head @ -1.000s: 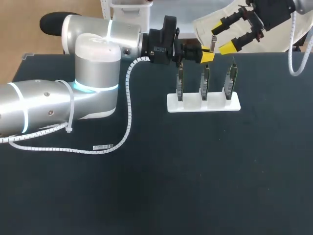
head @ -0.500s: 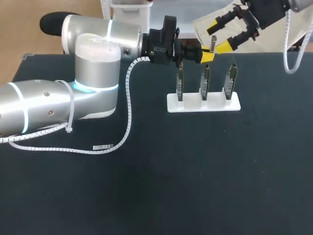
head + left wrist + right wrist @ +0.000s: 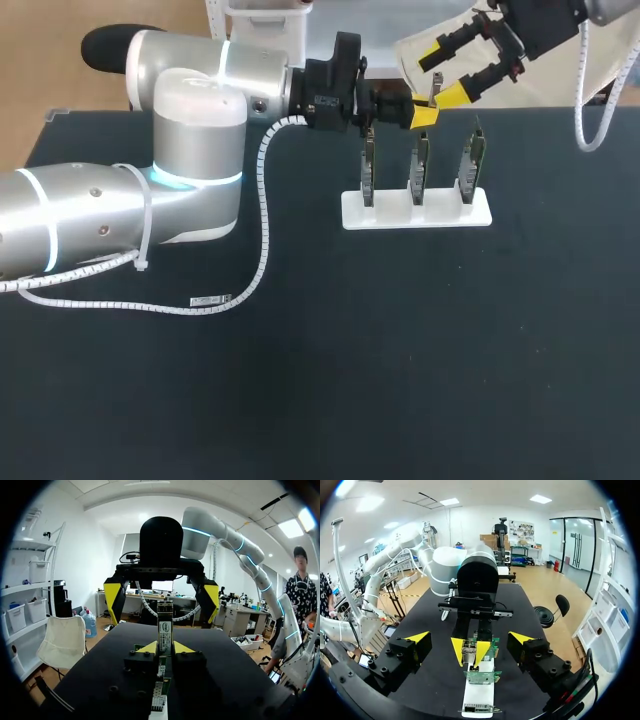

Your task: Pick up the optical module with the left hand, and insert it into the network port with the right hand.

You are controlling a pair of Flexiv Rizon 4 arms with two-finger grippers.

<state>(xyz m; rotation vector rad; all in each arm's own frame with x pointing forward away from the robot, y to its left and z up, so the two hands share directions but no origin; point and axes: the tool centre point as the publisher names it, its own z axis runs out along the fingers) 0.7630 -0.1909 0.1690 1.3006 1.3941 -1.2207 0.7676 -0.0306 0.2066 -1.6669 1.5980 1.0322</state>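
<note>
Head view: left fingers (image 3: pixel 421 115) pinch the upright optical module (image 3: pixel 437 90) above the white rack (image 3: pixel 440 214); left arm stretches level. Right fingers (image 3: pixel 453 96) gape wide just beside the module.

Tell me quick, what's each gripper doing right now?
Left gripper: shut on the optical module.
Right gripper: open, holding nothing; its fingers stand apart on either side of the optical module.
</note>
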